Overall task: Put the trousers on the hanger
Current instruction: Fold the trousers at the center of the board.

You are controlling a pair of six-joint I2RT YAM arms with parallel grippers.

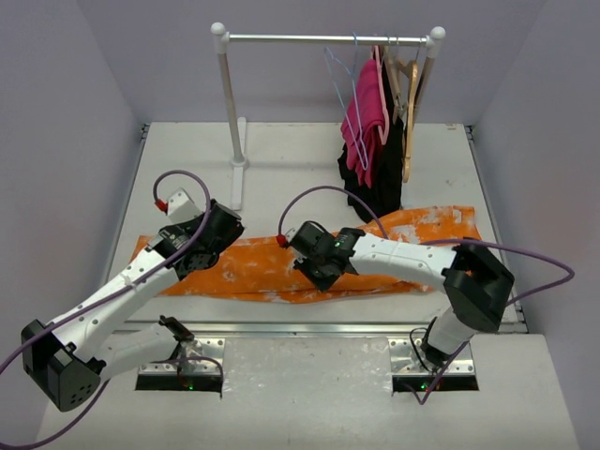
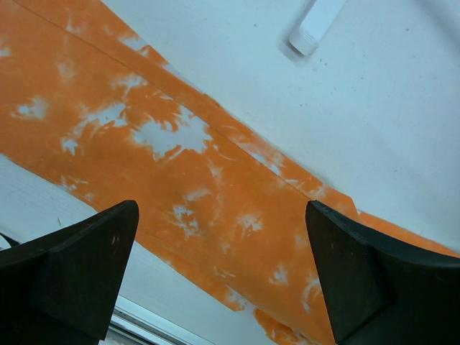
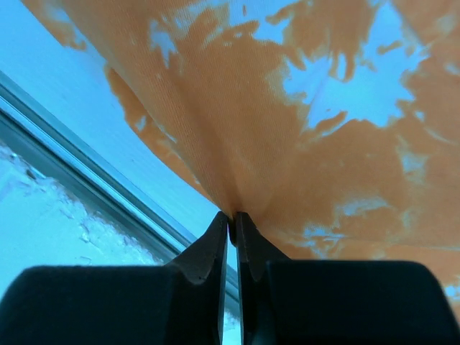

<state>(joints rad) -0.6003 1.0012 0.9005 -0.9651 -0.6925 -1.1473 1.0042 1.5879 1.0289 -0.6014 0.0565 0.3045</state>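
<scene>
Right fingers [image 3: 201, 259] pinched together on a raised fold of the trousers [image 1: 253, 272]. Left fingers [image 2: 79, 266] spread wide, gripping nothing, hovering over the same cloth, which lies flat on the tabletop [image 1: 281, 159]. Hanger [image 1: 355, 75] well beyond the right fingers, on the rail [image 1: 300, 39] beside a pink garment [image 1: 367, 103].

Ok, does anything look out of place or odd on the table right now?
Nothing spilled or broken. The one oddity: the trousers lie flat across the table except for a pucker where the right claw pinches them by their near edge. The left claw hovers open above them.
</scene>
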